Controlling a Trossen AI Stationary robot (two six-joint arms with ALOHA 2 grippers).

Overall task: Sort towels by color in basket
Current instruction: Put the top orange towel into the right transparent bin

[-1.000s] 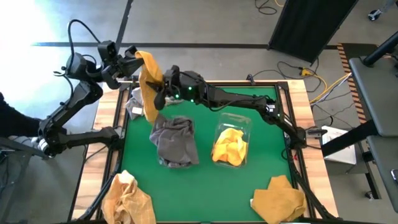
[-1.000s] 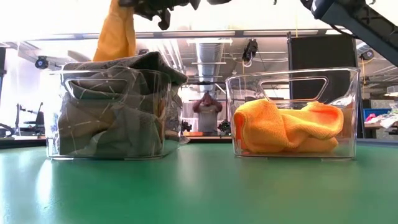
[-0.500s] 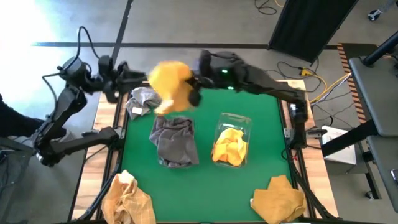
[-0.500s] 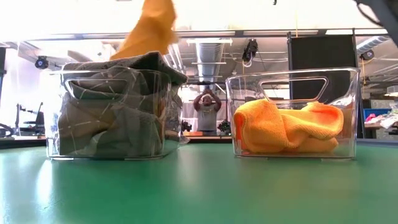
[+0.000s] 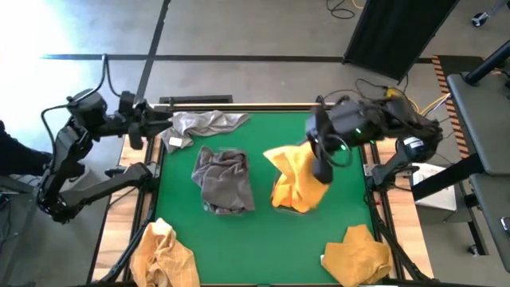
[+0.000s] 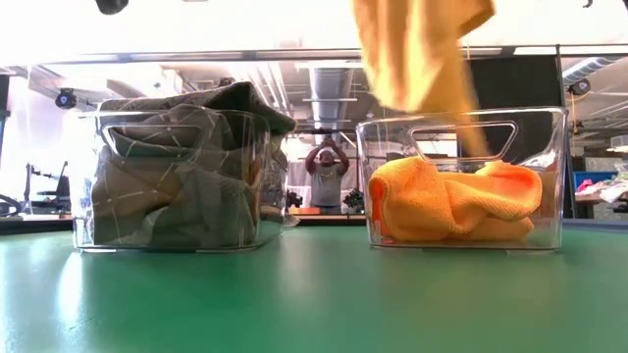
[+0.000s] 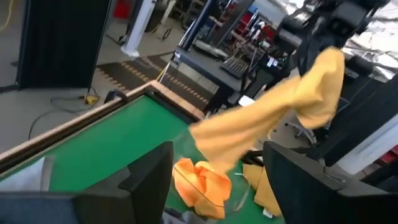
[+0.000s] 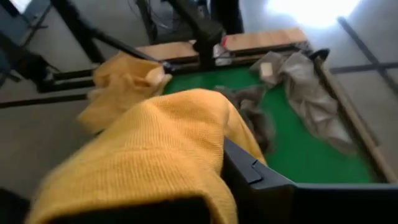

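Note:
My right gripper (image 5: 323,169) is shut on a mustard-yellow towel (image 5: 293,177) that hangs over the right clear basket (image 6: 461,127). Another yellow towel (image 6: 451,201) lies in that basket. The left clear basket (image 6: 88,196) holds grey towels (image 5: 225,179). My left gripper (image 5: 153,125) stands open at the table's far left edge with nothing between its fingers (image 7: 152,177). A grey towel (image 5: 203,123) lies flat on the table beside it. Two more yellow towels lie at the near left (image 5: 163,255) and near right (image 5: 358,255). My right gripper pinches the yellow towel at its upper part (image 8: 186,130), where the cloth bunches in several layers and drapes over the fingers (image 8: 261,180). The towel (image 6: 422,59) hangs slack below, clear of the table, its lower end about level with the right basket's rim.
The green mat has a wooden rim (image 5: 263,104) around it. The two baskets stand side by side mid-table with a gap between them. In the low view a person (image 6: 329,167) shows in the room beyond the table.
My left gripper has opened, let go of the yellow towel and drawn back toward the table's left edge. My right gripper has shut on that towel and swung it toward the table's right, from over the grey basket to over the yellow basket.

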